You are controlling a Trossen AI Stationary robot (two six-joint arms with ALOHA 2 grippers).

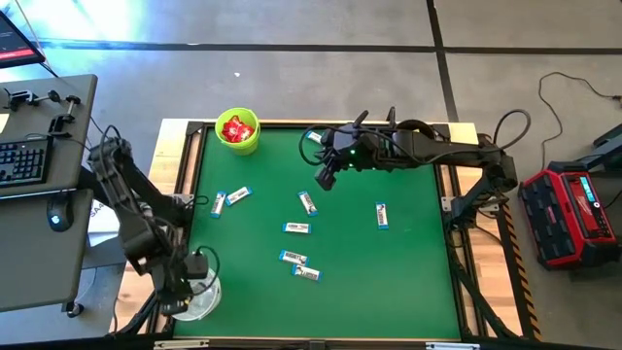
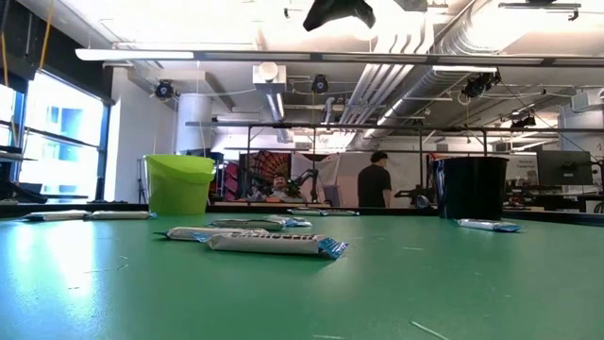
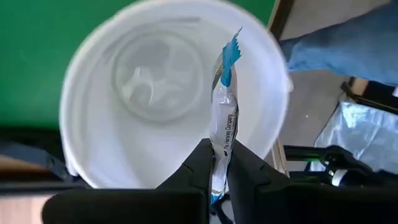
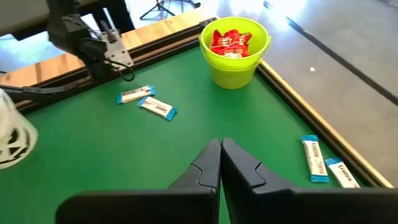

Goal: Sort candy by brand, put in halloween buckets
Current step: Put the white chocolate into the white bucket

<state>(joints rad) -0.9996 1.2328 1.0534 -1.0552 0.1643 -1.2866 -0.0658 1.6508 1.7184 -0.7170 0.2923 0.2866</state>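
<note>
My left gripper (image 3: 219,152) hangs over the white bucket (image 3: 99,124) at the table's near left corner (image 1: 199,292), shut on a slim white-and-blue candy bar (image 3: 225,106). The lime green bucket (image 1: 236,131) stands at the far left with red packets (image 4: 230,42) inside. The black bucket (image 2: 470,187) shows clearly only in the low view. Several white-and-blue bars (image 1: 296,227) lie flat on the green table. My right gripper (image 4: 221,155) is shut on nothing, held high over the table's far middle (image 1: 328,173). My left gripper pinches the bar between its two fingers near one end (image 3: 221,142). The fingers come from above, pointing steeply down, and the bar runs on past the fingertips along their line. Its blue free end (image 3: 232,51) hangs over the bucket's opening, clear of rim and table.
Two bars (image 4: 146,101) lie near the table's left edge, two more (image 4: 326,165) by the far edge, and one (image 1: 382,215) toward the right. The wooden table frame (image 1: 180,156) borders the green top. A desk with a keyboard (image 1: 24,160) stands to the left.
</note>
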